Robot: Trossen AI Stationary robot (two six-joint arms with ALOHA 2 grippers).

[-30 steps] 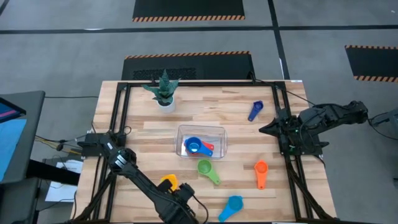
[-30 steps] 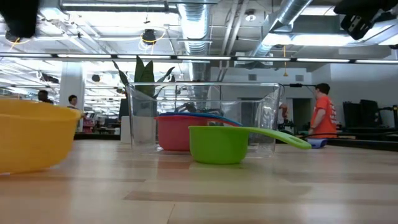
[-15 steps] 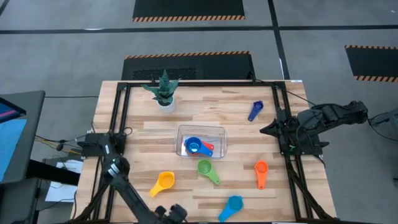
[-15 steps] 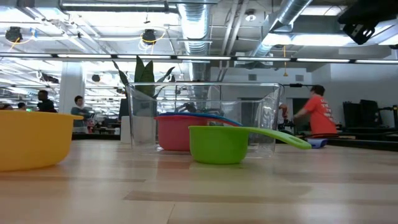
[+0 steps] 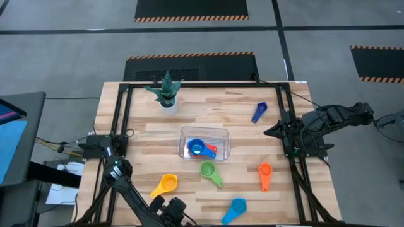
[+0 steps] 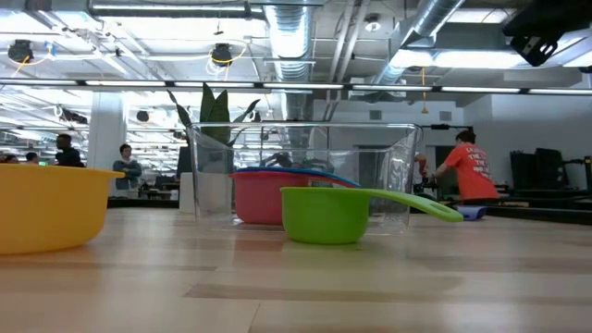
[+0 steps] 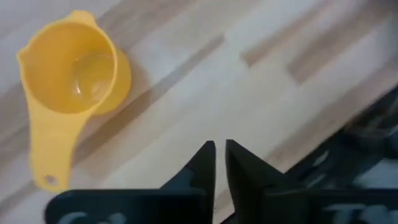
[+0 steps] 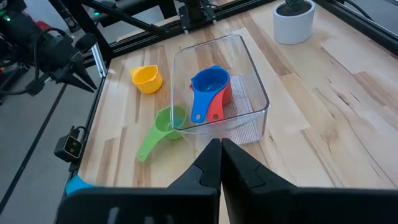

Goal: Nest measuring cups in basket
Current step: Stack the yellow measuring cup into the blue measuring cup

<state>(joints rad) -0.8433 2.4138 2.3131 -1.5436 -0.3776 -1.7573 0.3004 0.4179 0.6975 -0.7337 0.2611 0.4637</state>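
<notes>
The clear basket point(image 5: 205, 144) stands mid-table and holds a lighter blue cup point(image 5: 196, 148) nested in the red cup point(image 5: 211, 150). On the wood lie the green cup point(image 5: 211, 173), yellow cup point(image 5: 165, 185), orange cup point(image 5: 264, 175), another lighter blue cup point(image 5: 235, 210) and the dark blue cup point(image 5: 259, 112). My left gripper point(image 5: 172, 205) is shut by the near edge, just short of the yellow cup point(image 7: 74, 81), touching nothing. My right gripper point(image 5: 270, 131) is shut, raised at the table's right side, pointing at the basket point(image 8: 217, 87).
A white pot with a green plant point(image 5: 166, 94) stands at the far left of the table. Black frame rails point(image 5: 123, 120) run along the left, right and far sides. Bare wood lies between basket and plant. People move in the room behind the table point(image 6: 467, 171).
My left gripper has drawn back from over the yellow cup toward the table's near edge, then come slightly back. The yellow cup, partly covered a second ago, now lies fully in view, sitting a little lower in the low view. The right arm kept still.
</notes>
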